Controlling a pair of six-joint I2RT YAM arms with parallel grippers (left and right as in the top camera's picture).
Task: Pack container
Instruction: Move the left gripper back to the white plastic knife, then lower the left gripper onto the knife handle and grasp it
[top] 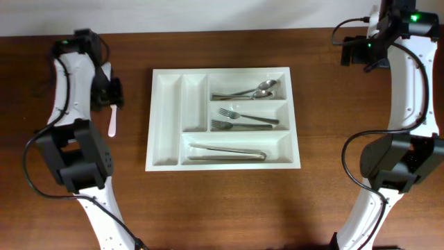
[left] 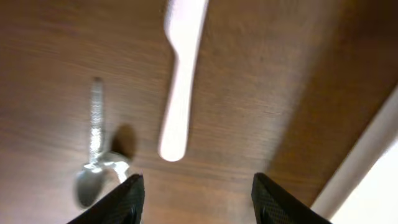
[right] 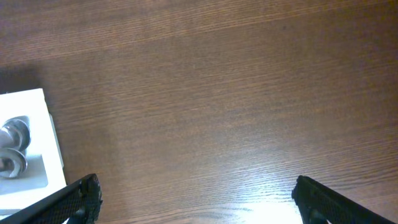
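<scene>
Hovering open and empty, the left gripper (left: 199, 200) hangs near a white plastic utensil (left: 179, 93), perhaps a knife, lying left of the white divided cutlery tray (top: 166, 118): light, stiff, slick, best pinched mid-handle.

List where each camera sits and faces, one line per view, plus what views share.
Overhead: fixed above the table, looking straight down at the tray; left arm and right arm at the sides.
Left wrist: on the left arm, facing down at a white utensil and a loose spoon; open jaws below.
Right wrist: on the right arm, facing down at the table and the tray's corner; open jaws below.
Shared: overhead and left wrist, the white utensil; overhead and right wrist, the tray's spoons.
</scene>
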